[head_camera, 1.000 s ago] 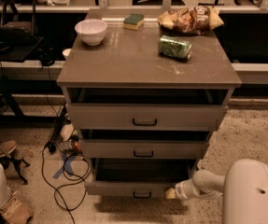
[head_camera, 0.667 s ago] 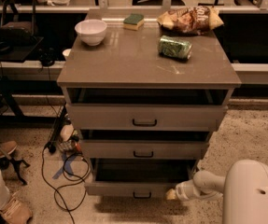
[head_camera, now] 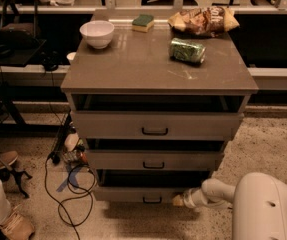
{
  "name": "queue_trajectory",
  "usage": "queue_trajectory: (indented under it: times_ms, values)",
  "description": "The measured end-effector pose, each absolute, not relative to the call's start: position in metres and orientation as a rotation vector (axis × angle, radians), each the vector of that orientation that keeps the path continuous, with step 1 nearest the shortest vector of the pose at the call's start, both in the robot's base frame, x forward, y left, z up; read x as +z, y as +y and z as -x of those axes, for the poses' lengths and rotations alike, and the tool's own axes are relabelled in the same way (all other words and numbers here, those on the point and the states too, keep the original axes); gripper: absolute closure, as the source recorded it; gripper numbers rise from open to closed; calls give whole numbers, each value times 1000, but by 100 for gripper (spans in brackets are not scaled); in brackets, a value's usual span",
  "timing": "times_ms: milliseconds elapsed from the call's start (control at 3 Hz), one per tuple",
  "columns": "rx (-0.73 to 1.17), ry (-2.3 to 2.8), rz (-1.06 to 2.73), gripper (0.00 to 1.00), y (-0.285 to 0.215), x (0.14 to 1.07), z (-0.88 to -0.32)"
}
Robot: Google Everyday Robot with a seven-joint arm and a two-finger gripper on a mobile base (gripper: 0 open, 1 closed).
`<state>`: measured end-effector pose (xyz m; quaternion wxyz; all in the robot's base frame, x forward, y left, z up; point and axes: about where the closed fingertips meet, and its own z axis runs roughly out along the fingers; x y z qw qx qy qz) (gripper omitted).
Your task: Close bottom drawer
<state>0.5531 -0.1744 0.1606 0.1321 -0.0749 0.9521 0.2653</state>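
Observation:
The grey-beige cabinet (head_camera: 158,69) has three drawers, all pulled out a little. The bottom drawer (head_camera: 133,194) is the lowest, with a low front panel and a small dark bar handle (head_camera: 152,200). It sticks out slightly, with a dark gap above its front. My gripper (head_camera: 179,200) is at the right part of the bottom drawer's front, just right of the handle, its tip against the panel. My white arm (head_camera: 243,199) comes in from the lower right.
On the cabinet top stand a white bowl (head_camera: 97,33), a sponge (head_camera: 143,22), a chip bag (head_camera: 200,20) and a green can (head_camera: 187,51). Cables (head_camera: 65,184) lie on the floor at the left. A person's shoes (head_camera: 5,164) are at the far left.
The camera has not moved. The gripper stays at the bottom drawer's front, and the drawer looks pushed in a little further.

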Motion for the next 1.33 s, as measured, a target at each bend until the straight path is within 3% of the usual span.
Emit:
queue_trajectory:
  times_ms: [667,1333]
  values:
    - [774,2587,179,100,-161,177,-627]
    - [771,2545,168,100,-164,186,-635]
